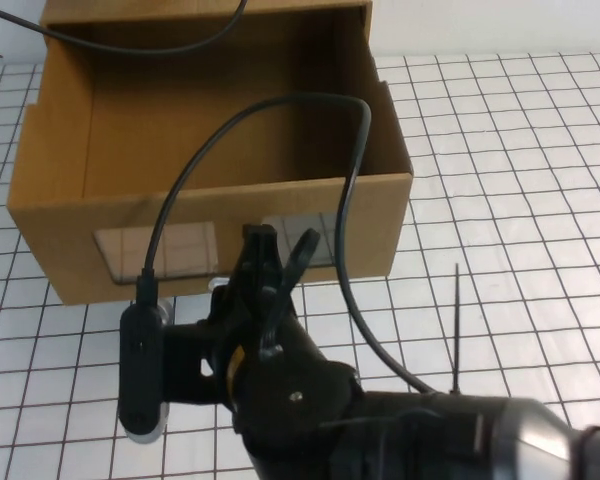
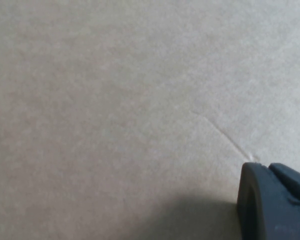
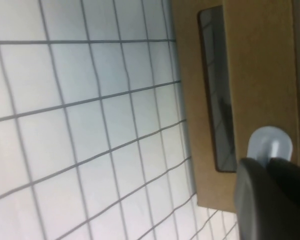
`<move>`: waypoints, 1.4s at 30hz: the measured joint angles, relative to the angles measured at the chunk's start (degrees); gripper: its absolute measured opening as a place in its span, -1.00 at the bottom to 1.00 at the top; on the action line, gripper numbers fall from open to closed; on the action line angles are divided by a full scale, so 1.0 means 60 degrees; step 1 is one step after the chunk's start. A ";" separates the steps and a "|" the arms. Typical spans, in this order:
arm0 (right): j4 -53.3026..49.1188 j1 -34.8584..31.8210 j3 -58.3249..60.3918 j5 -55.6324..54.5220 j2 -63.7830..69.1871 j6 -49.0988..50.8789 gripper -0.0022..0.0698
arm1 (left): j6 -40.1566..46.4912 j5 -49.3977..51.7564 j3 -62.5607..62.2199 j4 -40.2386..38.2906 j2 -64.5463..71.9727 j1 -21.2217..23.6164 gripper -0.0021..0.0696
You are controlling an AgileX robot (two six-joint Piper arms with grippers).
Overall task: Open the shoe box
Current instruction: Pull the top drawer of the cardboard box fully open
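The shoe box (image 1: 220, 205) fills the upper left of the high view on the gridded table (image 1: 510, 200). Its inside is showing, and the lid (image 1: 280, 10) seems to stand up at the back. To finish well, I judge the lid should swing back without dragging the box.

The right gripper (image 1: 280, 248) sits at lower centre, just before the front wall. The left gripper (image 2: 272, 200) faces plain cardboard up close. I cannot tell how either's jaws stand.

The black cable (image 1: 352, 200) arches over the front rim and could snag.

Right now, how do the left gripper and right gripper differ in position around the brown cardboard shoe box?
The right gripper is at the front wall of the brown cardboard shoe box, in the high view; the left gripper shows only in its wrist view. The right gripper's camera takes in box wall and white gridded table; the left gripper's camera is filled by plain cardboard. Both are near cardboard.
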 joint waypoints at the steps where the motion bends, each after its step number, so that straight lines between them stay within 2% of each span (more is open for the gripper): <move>1: 0.0092 0.0048 0.0086 0.0018 -0.0075 -0.0023 -0.93 | 0.0000 0.0000 0.0000 -0.0017 0.0000 0.0000 -0.95; 6: 0.0576 0.0126 0.0263 0.0060 -0.0393 -0.0019 -0.95 | 0.0000 0.0000 0.0000 -0.0017 0.0000 0.0000 -0.95; 8: 0.0654 0.0132 0.0268 0.0156 -0.0412 -0.0019 -0.88 | 0.0000 0.0000 0.0000 -0.0017 0.0000 0.0000 -0.95; 14: 0.1578 0.0437 0.0174 0.0538 -0.0708 -0.0005 -0.34 | 0.0000 0.0000 0.0000 -0.0017 -0.0020 0.0000 -0.95; 16: 0.1759 0.0676 0.0102 0.0831 -0.0942 -0.0022 -0.25 | 0.0000 0.0023 0.0000 -0.0095 -0.0094 0.0000 -0.95; 19: 0.1915 0.1108 0.0087 0.1420 -0.1488 -0.0022 -0.33 | 0.0000 0.0263 0.0038 -0.0251 -0.0333 0.0000 -0.95; 22: 0.2068 0.1373 0.0046 0.1890 -0.2112 0.0021 -0.59 | 0.0020 0.0400 0.0078 -0.0394 -0.0741 0.0000 -0.95; 25: 0.2129 0.1152 0.0028 0.2220 -0.2739 0.0271 -0.86 | 0.0024 0.0400 0.0078 -0.0452 -0.1283 0.0000 -0.95; 29: 0.2367 0.0152 0.0014 0.2385 -0.3550 0.0421 -0.95 | 0.0024 0.0413 0.0092 -0.0320 -0.2078 0.0000 -0.95; 35: 0.3591 -0.2176 0.0014 0.2119 -0.4736 0.0264 -0.97 | -0.0096 0.0437 0.1270 0.0879 -0.3668 0.0000 -0.95; 39: 0.5490 -0.4694 0.0014 0.1744 -0.5457 -0.0581 -0.97 | 0.0032 0.0306 0.3437 0.1436 -0.5312 0.0000 -0.95; 42: 0.6985 -0.6378 0.0191 0.0943 -0.5982 -0.1361 -0.97 | 0.0094 -0.0900 0.6009 0.1768 -0.6865 0.0000 -0.95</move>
